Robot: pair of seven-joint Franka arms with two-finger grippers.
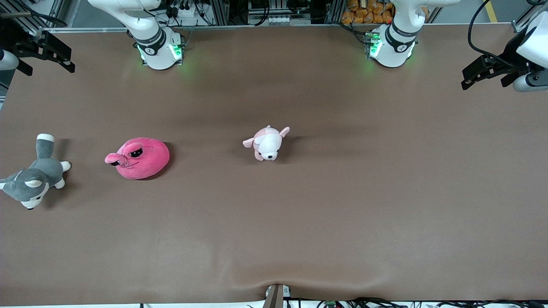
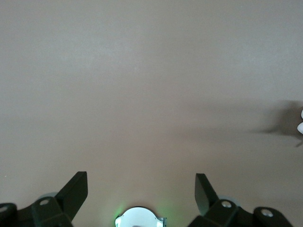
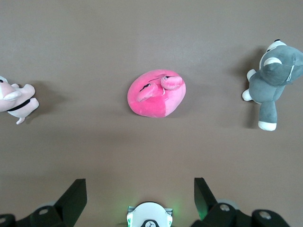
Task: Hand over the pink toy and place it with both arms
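Note:
The pink toy (image 1: 139, 159) (image 3: 156, 94), a round hot-pink plush with dark half-lidded eyes, lies on the brown table toward the right arm's end, nearer the front camera than that arm's base. My right gripper (image 1: 47, 64) (image 3: 140, 189) hangs high over the table's right-arm end, open and empty, well apart from the toy. Over the left arm's end my left gripper (image 1: 486, 79) (image 2: 141, 187) is raised too, open, with only bare tabletop between its fingers.
A pale pink-and-white puppy plush (image 1: 267, 143) (image 3: 14, 99) lies mid-table. A grey-and-white husky plush (image 1: 36, 175) (image 3: 272, 80) lies at the edge of the right arm's end, beside the pink toy. The brown table cover (image 1: 342, 192) ripples at its front edge.

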